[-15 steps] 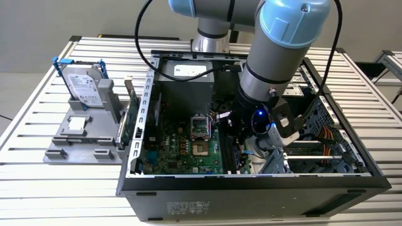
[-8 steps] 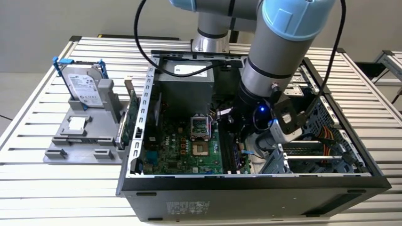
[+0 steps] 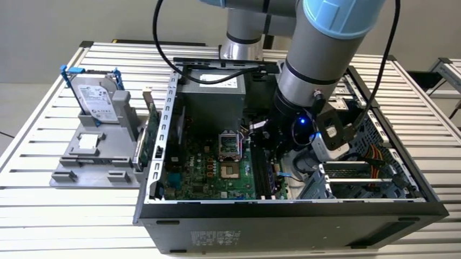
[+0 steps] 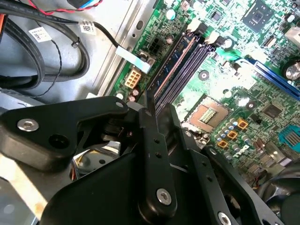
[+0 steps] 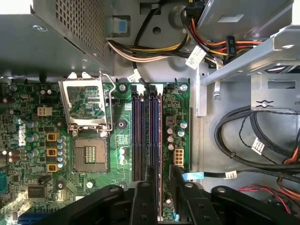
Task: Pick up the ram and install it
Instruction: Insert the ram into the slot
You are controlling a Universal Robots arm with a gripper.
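My arm [image 3: 317, 59] reaches down from the top of the exterior view into the open computer case [image 3: 288, 208] at the frame's centre and right, which stands on the slatted surface [image 3: 43, 205]; at the exterior view's left a grey stand [image 3: 94, 162] holds a hard drive [image 3: 97, 97] upright. Over the green motherboard [image 5: 28, 140], my hand [image 5: 161, 187] sits low in the first wrist view, its black fingers [image 5: 147, 178] narrow and closed on the ram [image 5: 159, 136]; the stick stands on edge in the slot row nearest the case wall, beside the empty processor socket [image 5: 89, 152].
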